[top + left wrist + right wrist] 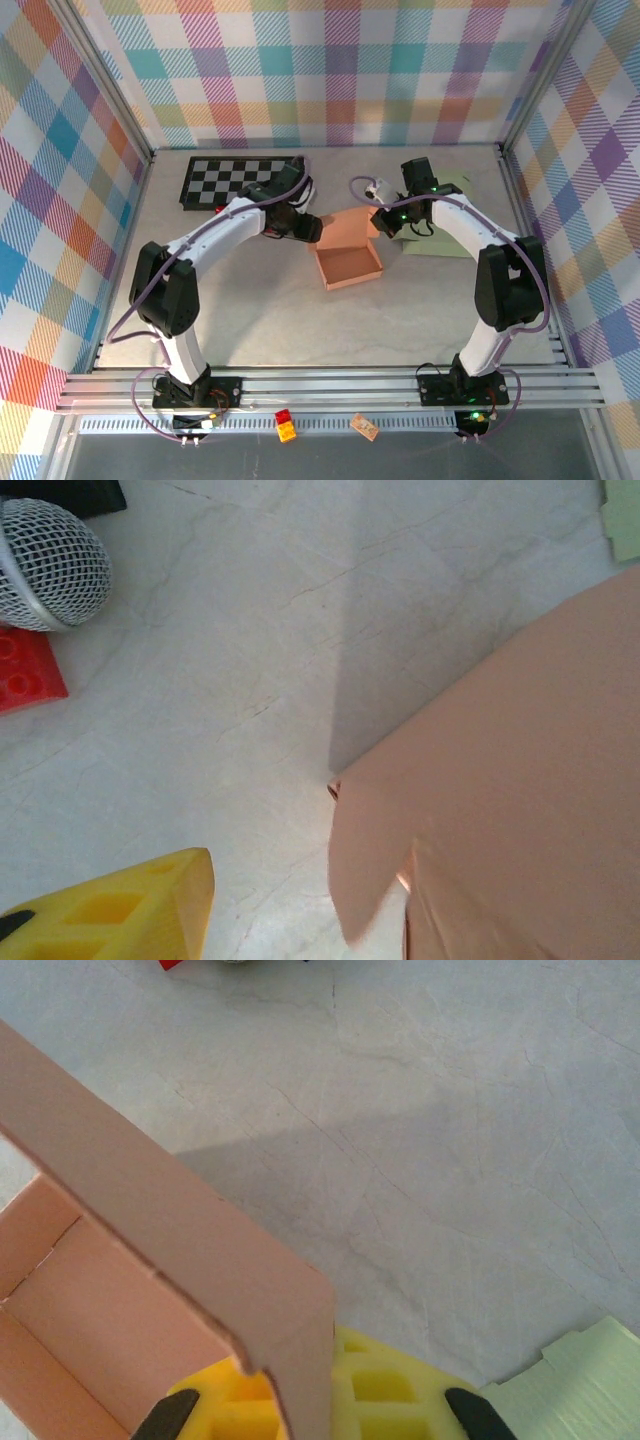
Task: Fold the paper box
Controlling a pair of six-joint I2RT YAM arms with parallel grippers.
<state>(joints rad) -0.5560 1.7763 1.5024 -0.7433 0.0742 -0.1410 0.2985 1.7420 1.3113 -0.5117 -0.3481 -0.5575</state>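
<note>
Now right fingers (pixel 380 1400) pinch paper box (pixel 150 1260) lid edge, left fingers' spread unclear

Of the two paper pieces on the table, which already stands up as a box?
The salmon paper box at the centre: walls standing, lid raised. The pale green sheet to its right lies flat.

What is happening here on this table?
Two robot arms are folding a peach paper box in the middle of the table. The right end effector is shut on the box's raised lid flap. The left end effector is at the box's other side; whether it grips the paper is unclear.
</note>
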